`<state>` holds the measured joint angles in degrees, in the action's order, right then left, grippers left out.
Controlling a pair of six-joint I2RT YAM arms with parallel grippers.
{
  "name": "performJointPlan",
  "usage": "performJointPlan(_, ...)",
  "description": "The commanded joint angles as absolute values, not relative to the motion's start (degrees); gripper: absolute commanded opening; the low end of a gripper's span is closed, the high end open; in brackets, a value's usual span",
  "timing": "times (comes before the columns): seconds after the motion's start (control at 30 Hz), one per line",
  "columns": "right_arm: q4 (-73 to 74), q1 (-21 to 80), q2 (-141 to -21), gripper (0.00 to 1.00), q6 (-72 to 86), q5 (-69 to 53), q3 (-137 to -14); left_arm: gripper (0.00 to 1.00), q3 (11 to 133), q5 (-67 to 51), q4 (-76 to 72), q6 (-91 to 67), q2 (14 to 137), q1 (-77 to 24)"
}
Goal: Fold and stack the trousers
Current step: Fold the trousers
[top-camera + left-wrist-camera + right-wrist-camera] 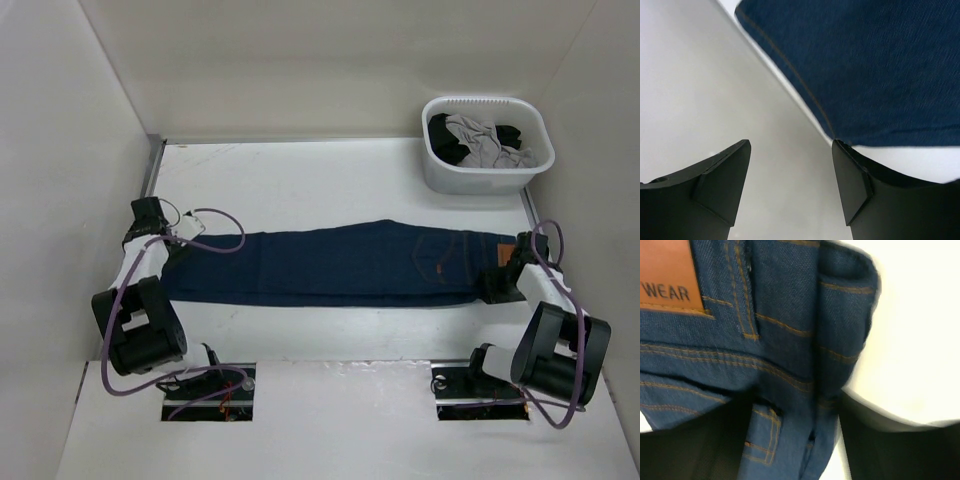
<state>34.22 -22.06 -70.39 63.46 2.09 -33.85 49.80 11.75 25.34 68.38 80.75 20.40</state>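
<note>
Trousers [340, 262] lay flat across mid bench [330, 180], folded lengthwise, waistband w/ tan patch [667, 275] at the right edge, hems toward the left edge. Left gripper [790, 145] sat at the hem end, jaws apart, nothing betw. them, denim corner just beyond one finger. Right gripper [792, 400] was over the waistband, jaws spread, not clamped, denim under the gap. White basket [440, 175] w/ grey & black clothes [480, 140] stood at the far right corner.
</note>
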Motion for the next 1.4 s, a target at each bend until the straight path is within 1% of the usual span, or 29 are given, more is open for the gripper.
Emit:
performJointPlan(0.0,26.90,-22.28,-73.12,0.45,63.64,4.13,-33.57,0.65,52.03,10.72,23.73,64.61,82.96,19.12)
performJointPlan(0.03,26.63,-22.37,-73.39,0.43,63.20,4.04,-33.66,0.65,52.29,10.90,23.56,63.90,83.49,18.94)
performJointPlan(0.1,25.76,-22.63,-74.00,0.58,61.62,2.99,-34.01,0.65,53.08,10.99,24.08,62.85,83.93,18.85)
performJointPlan(0.13,25.40,-22.63,-74.18,0.63,60.57,1.94,-34.19,0.64,53.26,10.73,24.60,62.75,83.59,18.77)
performJointPlan(0.17,24.79,-22.55,-74.09,0.58,59.86,0.98,-34.19,0.64,52.91,10.29,25.22,63.28,82.89,18.77)
performJointPlan(0.23,23.04,-22.54,-72.87,0.39,58.98,0.70,-33.67,0.64,51.95,9.41,26.36,65.29,82.09,18.77)
performJointPlan(0.33,21.45,-24.38,-74.17,0.28,59.15,0.18,-32.87,0.66,50.45,9.85,26.19,66.36,83.40,18.94)
performJointPlan(0.4,20.66,-25.00,-75.58,0.22,59.41,-0.79,-32.78,0.64,50.54,8.71,26.81,65.92,85.42,19.03)
performJointPlan(0.47,19.52,-24.83,-75.85,0.08,59.15,-0.44,-33.13,0.63,50.10,7.04,25.94,66.53,85.69,18.68)
performJointPlan(0.53,19.16,-24.83,-75.59,0.00,58.36,0.78,-34.45,0.64,50.10,4.67,23.48,66.27,85.26,15.71)
performJointPlan(0.63,20.21,-24.04,-74.62,0.00,55.30,3.68,-37.69,0.67,49.40,4.30,21.10,66.00,86.82,8.86)
performJointPlan(0.73,23.37,-23.25,-70.59,0.00,50.73,8.68,-42.44,0.65,50.00,6.76,19.96,65.83,92.00,4.28)
performJointPlan(0.8,25.48,-22.90,-67.17,0.00,45.56,12.64,-46.56,0.64,50.97,8.25,18.90,64.61,95.00,2.17)
performJointPlan(0.87,26.45,-20.98,-63.74,0.00,37.13,16.59,-51.31,0.64,51.68,8.96,17.94,63.20,96.67,0.14)
performJointPlan(0.93,25.32,-15.90,-60.66,0.00,26.86,20.20,-55.44,0.64,52.29,9.31,17.14,61.97,97.90,-1.62)
performJointPlan(1.03,21.63,-2.90,-57.93,0.00,10.85,21.01,-58.27,0.65,52.82,9.84,16.79,59.95,99.31,-3.38)
performJointPlan(1.13,20.48,16.67,-57.91,0.00,-1.46,21.88,-59.50,0.65,52.65,9.76,16.79,58.45,100.37,-4.26)
performJointPlan(1.23,20.83,33.13,-64.13,0.00,-6.66,24.87,-63.00,0.64,52.29,9.93,16.61,57.66,101.34,-4.79)
performJointPlan(1.37,23.02,46.07,-76.96,0.00,-11.60,22.32,-70.64,0.64,51.94,10.90,16.26,57.30,101.43,-4.44)
